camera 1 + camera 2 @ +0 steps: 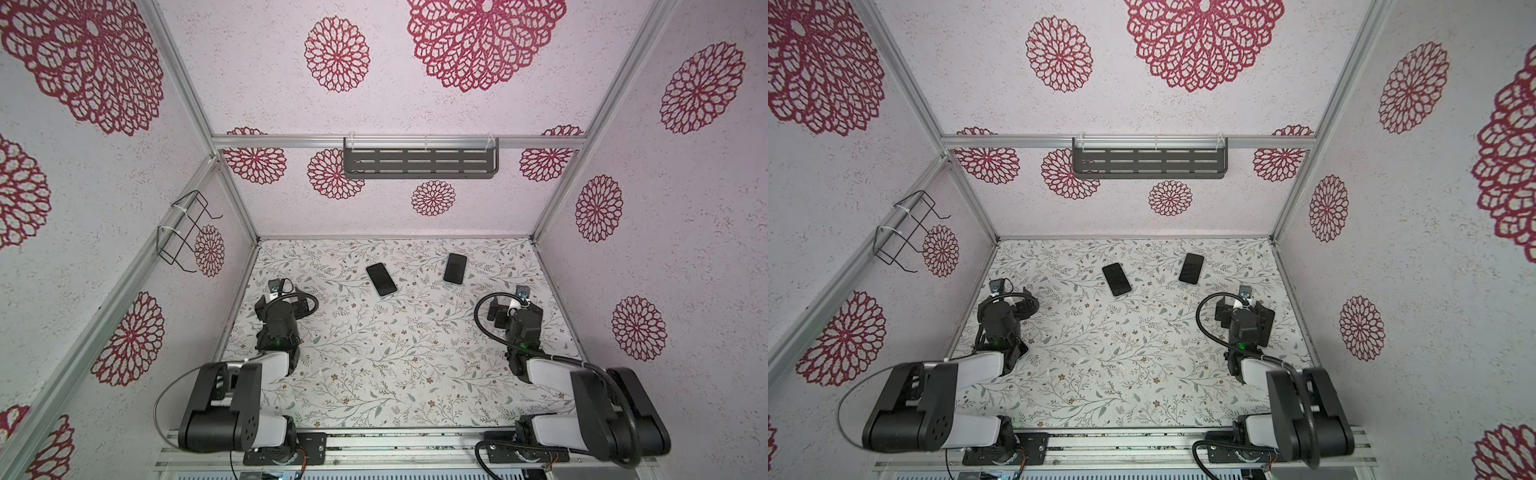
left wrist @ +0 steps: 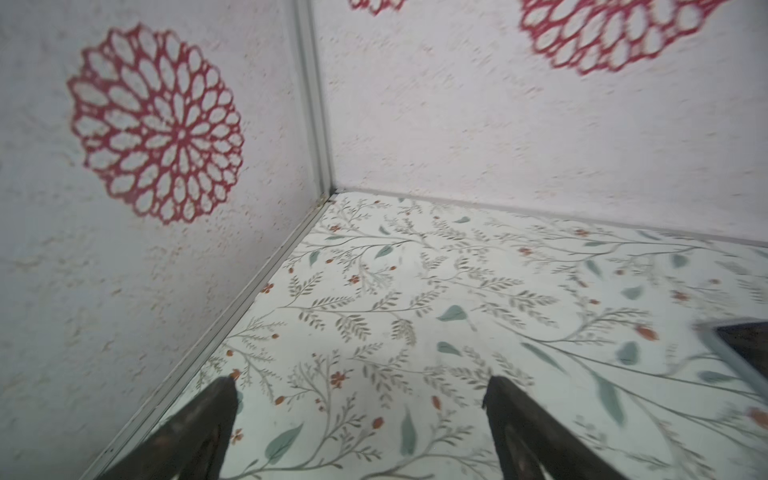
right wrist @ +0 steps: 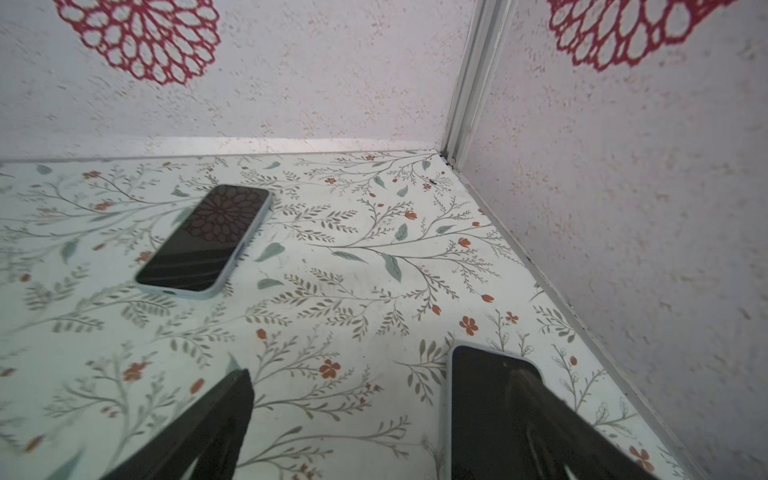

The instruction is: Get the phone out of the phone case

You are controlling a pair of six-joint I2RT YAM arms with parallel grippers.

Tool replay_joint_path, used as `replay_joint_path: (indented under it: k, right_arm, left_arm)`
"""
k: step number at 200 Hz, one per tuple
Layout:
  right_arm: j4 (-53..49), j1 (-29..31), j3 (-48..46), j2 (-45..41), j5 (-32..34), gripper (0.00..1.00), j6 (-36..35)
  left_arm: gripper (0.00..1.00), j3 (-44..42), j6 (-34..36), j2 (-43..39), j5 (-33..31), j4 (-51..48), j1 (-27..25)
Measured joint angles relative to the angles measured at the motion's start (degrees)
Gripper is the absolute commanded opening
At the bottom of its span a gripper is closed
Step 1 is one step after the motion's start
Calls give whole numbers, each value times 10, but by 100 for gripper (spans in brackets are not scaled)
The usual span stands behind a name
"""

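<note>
Phones [image 1: 381,279] [image 1: 455,268], two, lie apart; hands [image 2: 361,380] [image 3: 381,372], two, spread.

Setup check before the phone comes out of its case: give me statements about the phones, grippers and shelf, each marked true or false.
1. Two black-screened phones in pale blue cases lie face up on the floral-patterned table: the left phone and the right phone. True.
2. The two phones touch. False: they lie apart.
3. The right gripper is shut on a phone. False: it is open and holds nothing.
4. The left gripper is open and holds nothing. True.
5. The grey slotted metal shelf on the back wall holds a phone. False: both lie on the table.
</note>
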Motion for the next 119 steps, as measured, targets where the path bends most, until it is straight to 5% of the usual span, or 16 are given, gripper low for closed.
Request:
replay_joint_path:
  k: [55, 119]
  right_arm:
    - [-381, 57, 231, -157, -1, 99, 116]
    - [-659, 11, 267, -144, 13, 99, 181]
  left_arm:
    - [97, 204, -167, -199, 65, -360, -47]
    - [97, 284, -271, -155, 155, -608, -131]
